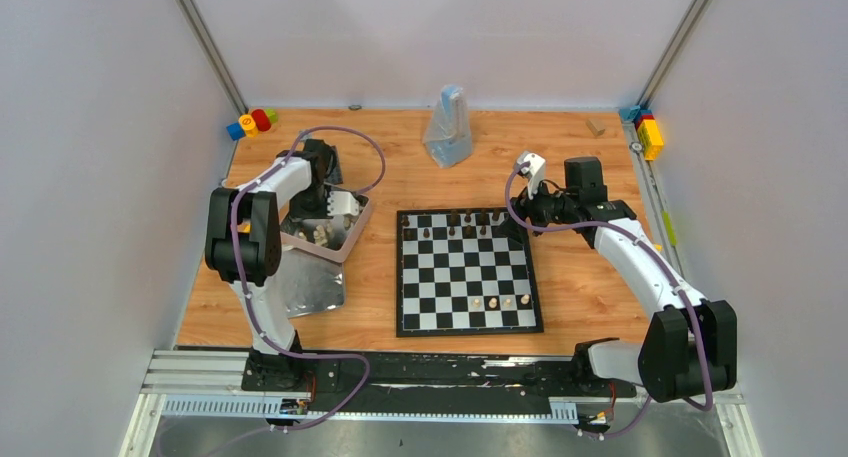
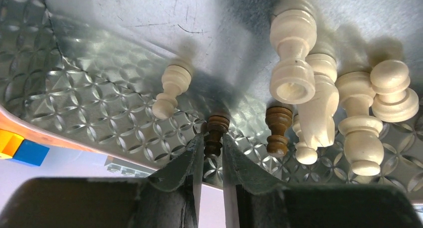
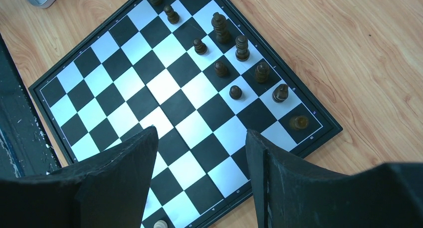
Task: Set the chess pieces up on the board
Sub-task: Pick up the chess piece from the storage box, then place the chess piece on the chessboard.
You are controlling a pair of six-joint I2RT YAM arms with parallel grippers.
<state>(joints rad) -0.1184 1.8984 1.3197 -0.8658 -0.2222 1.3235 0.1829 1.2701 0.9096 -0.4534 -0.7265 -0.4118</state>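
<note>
In the tin (image 2: pixel 100 78), my left tool (image 2: pixel 213 142) grasps a dark pawn (image 2: pixel 218 124); light, probably slippery, best held at the stem. My right tool (image 3: pixel 200 133) is released.

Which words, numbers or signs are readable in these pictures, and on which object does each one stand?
None can be read.
The black-and-white chessboard has tiny white marks along its thin black border: too small to read.

top: overhead, far | left: inside tin (image 2: pixel 100 88), close | right: above board (image 3: pixel 164 86), shared with top
</note>
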